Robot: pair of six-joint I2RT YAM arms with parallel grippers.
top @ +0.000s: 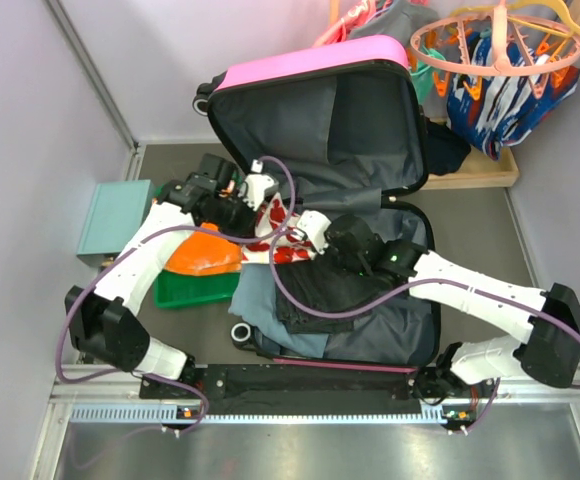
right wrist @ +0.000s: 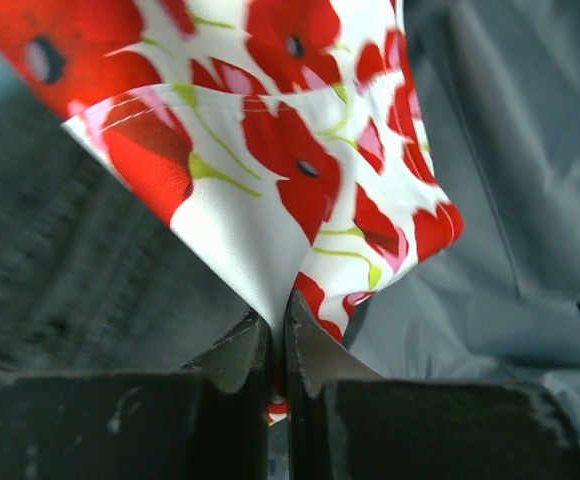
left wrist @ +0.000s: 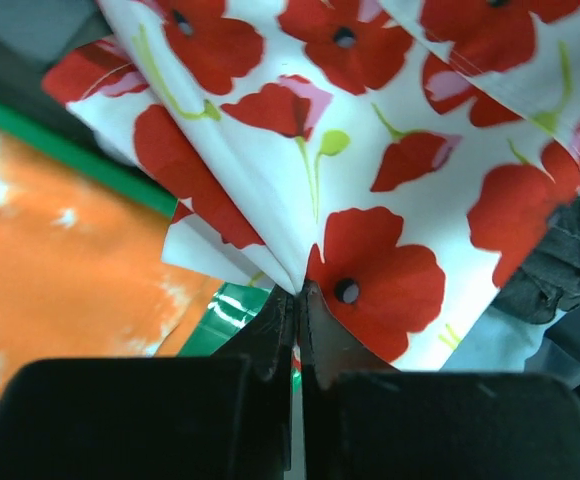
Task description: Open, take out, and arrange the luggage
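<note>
With the luggage (top: 320,120) open mid-bench, lid toward the far edge, your left jaws and right jaws each clench the poppy-print cloth (left wrist: 370,150), seemingly to lift it out spread.

This looks like a robot lab cell to me. Bare pale partition walls (top: 30,100) box in my dark table (top: 480,215), and a metal rail (top: 270,412) edges its near side.

Luggage (top: 355,120) open; left arm (top: 135,255), right arm (top: 470,290) at floral cloth (top: 276,216).
</note>
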